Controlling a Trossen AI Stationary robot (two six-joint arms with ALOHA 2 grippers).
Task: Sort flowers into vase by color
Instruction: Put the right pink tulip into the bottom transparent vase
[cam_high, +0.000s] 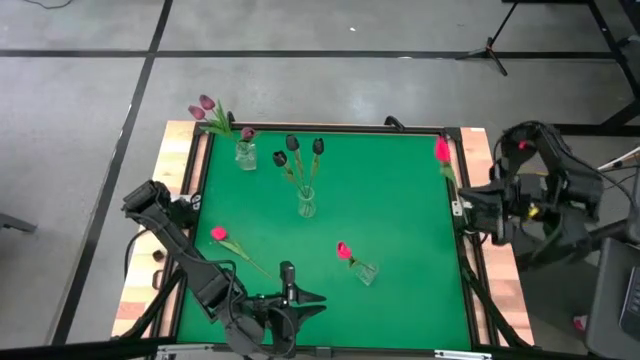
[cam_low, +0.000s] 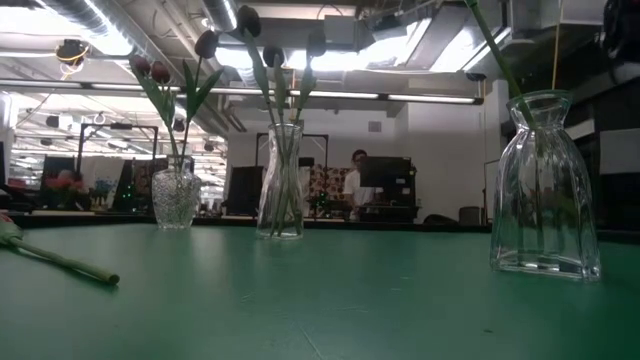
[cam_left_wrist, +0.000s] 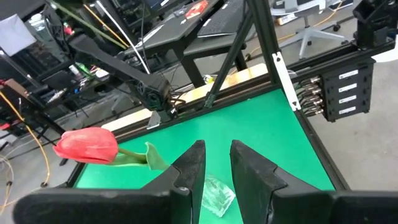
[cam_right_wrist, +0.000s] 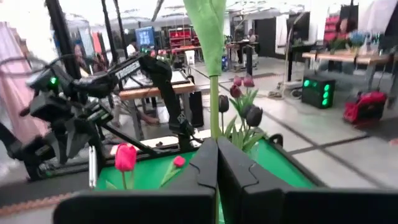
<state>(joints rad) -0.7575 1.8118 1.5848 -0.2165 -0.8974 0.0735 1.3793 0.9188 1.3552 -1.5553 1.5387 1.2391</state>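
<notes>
Right now my right claw (cam_right_wrist: 216, 163) is clamped on the green stem of a pink tulip (cam_high: 442, 150), holding it at the right edge of the tabletop (cam_high: 400, 210) — in the high view the head shows near the far right corner. The step in hand, as I judge it, is carrying this flower to the pink vase (cam_high: 364, 272), the low glass one near the front that already holds one pink head. To do it well I would keep the stem hanging plumb, bring its tip over the vase mouth, then lower slowly; the glass looks light and could tip if nudged sideways.

My left claw (cam_left_wrist: 216, 163) waits at the front edge, fingers narrowly apart and holding nothing. A second pink tulip (cam_high: 219, 234) lies loose on the felt — left of centre. The maroon vase (cam_high: 306, 203) and black vase (cam_high: 245, 155) stand farther back.
</notes>
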